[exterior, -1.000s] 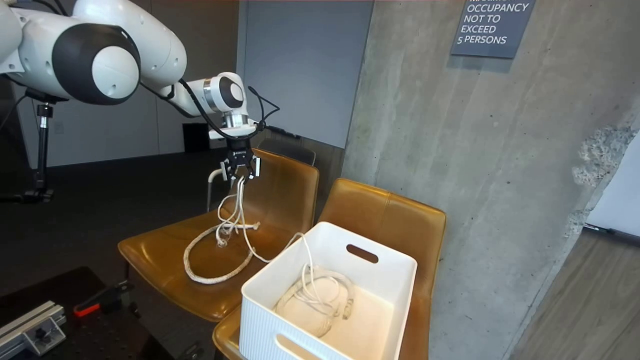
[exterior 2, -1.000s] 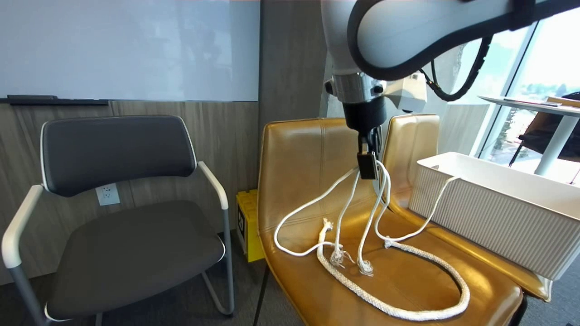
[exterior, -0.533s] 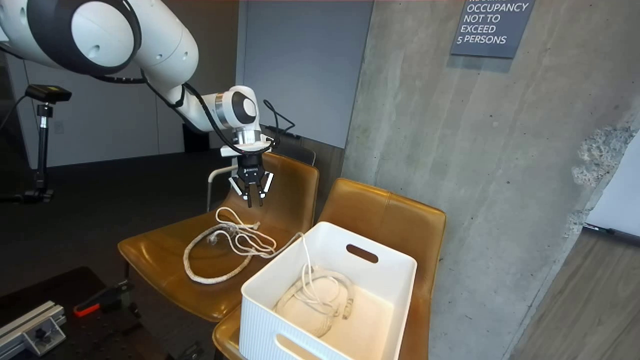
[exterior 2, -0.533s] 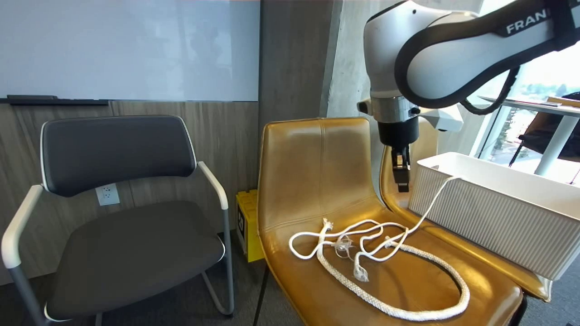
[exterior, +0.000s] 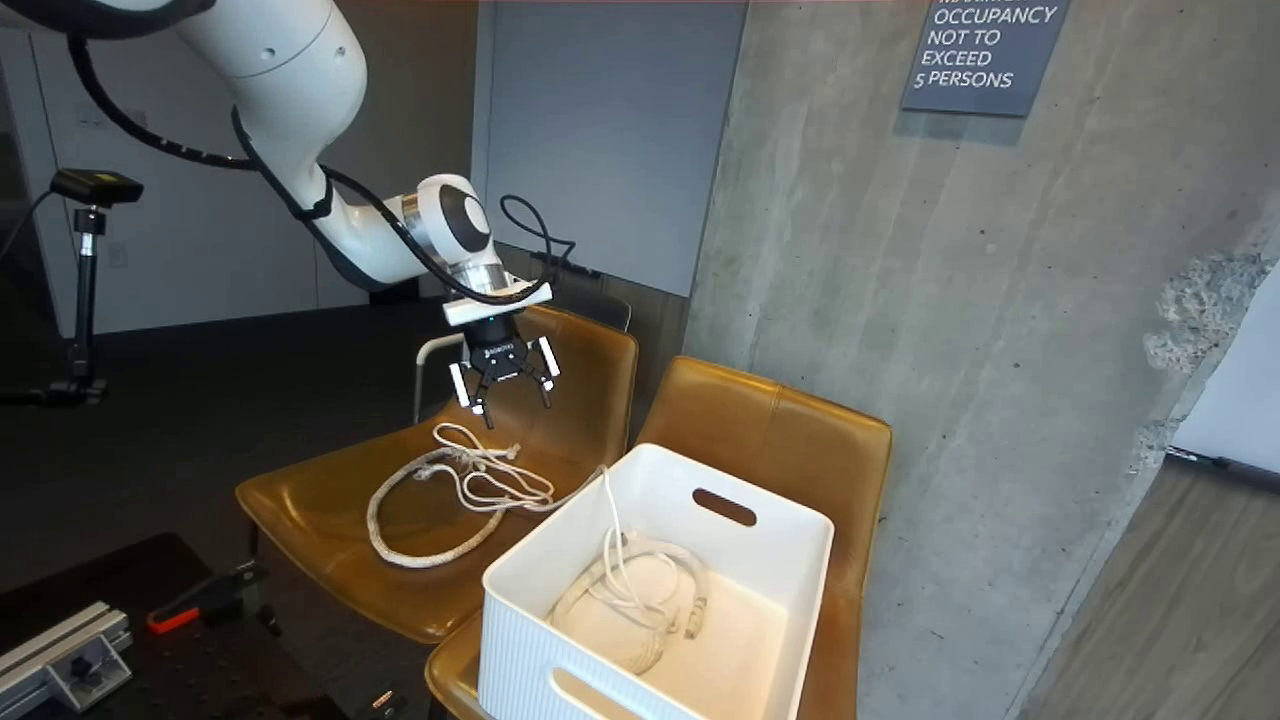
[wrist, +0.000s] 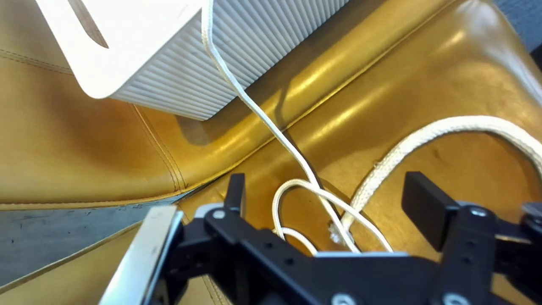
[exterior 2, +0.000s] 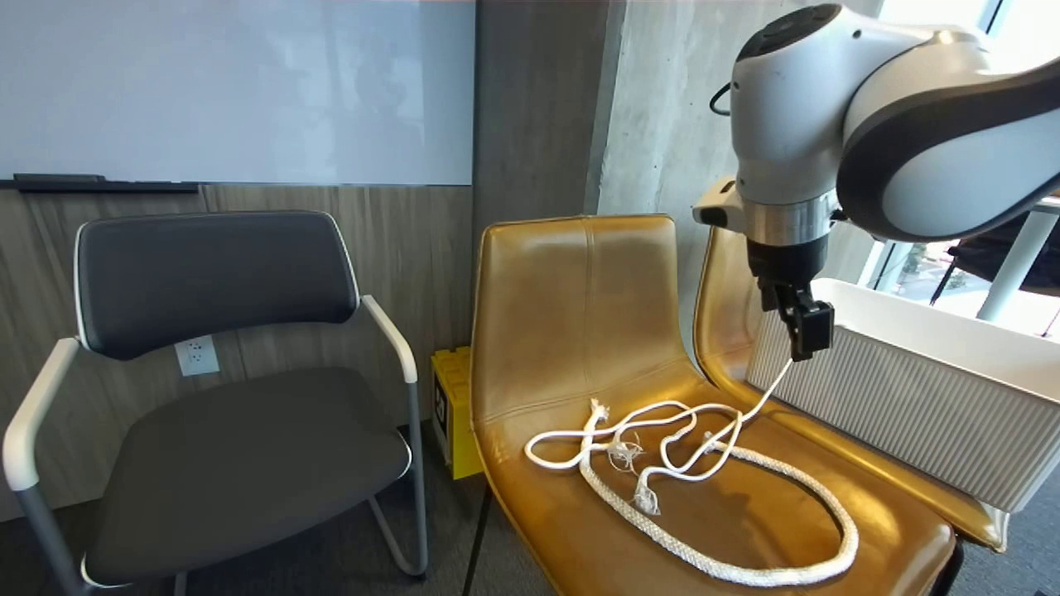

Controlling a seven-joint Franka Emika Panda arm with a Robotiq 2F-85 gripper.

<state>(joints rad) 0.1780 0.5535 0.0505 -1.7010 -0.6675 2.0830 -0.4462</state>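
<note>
My gripper (exterior: 517, 407) hangs tilted above the seat of a tan leather chair (exterior: 320, 500), its jaws spread wide with nothing between them. Below it in the wrist view, a thin white cord (wrist: 258, 111) loops on the seat. The cord crosses the frayed end of a thicker white braided rope (wrist: 470, 123), which curves over the seat in both exterior views. From those loops, the cord runs up over the rim of a white ribbed bin (exterior 2: 894, 389). Inside the bin lies more coiled rope (exterior: 690, 570). The black gripper body hides part of the cord in the wrist view.
The bin sits on a second tan chair (exterior: 780, 420) beside a concrete wall (exterior: 1000, 350). A grey armchair (exterior 2: 224, 447) and a yellow box (exterior 2: 455, 414) stand nearby. A dark table with a metal clamp piece (exterior: 70, 655) is at the near corner.
A second ago the gripper was shut on several cord strands and held them up. It has opened and the cord has dropped onto the seat. The arm has moved towards the bin and tilted.
</note>
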